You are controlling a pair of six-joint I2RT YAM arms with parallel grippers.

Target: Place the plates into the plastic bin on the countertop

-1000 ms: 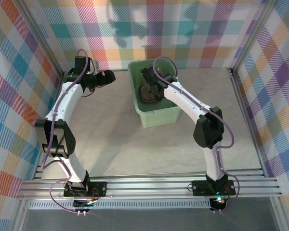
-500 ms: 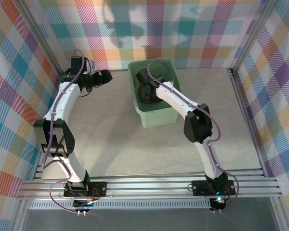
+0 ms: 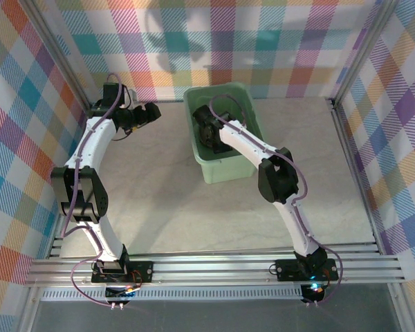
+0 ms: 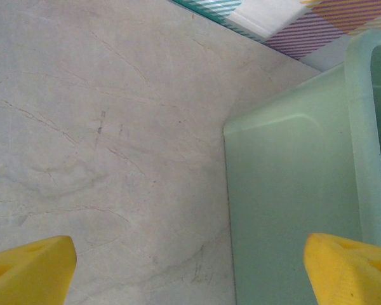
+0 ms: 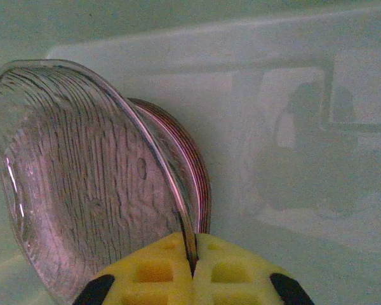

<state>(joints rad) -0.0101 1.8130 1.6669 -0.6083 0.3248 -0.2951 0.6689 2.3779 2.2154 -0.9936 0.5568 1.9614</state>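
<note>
The pale mint-green plastic bin (image 3: 225, 166) stands on the beige countertop (image 3: 159, 200) at the back middle. My right gripper (image 3: 206, 131) reaches down inside it. In the right wrist view that gripper (image 5: 192, 262) is shut on the rim of a clear, wood-grain textured plate (image 5: 82, 171), held tilted on edge. Behind it a stack of smoky brown plates (image 5: 200, 184) lies on the bin's floor. My left gripper (image 3: 151, 111) hovers open left of the bin, over bare countertop (image 4: 101, 146), its yellow fingertips (image 4: 32, 267) wide apart beside the bin's outer wall (image 4: 286, 190).
Plaid walls (image 3: 28, 138) enclose the countertop on the left, back and right. Aluminium rails (image 3: 214, 266) carrying both arm bases run along the near edge. Open counter lies in front of the bin and to its right.
My right arm has pushed further left and deeper into the bin, its elbow folding inward. My left gripper has barely moved.
</note>
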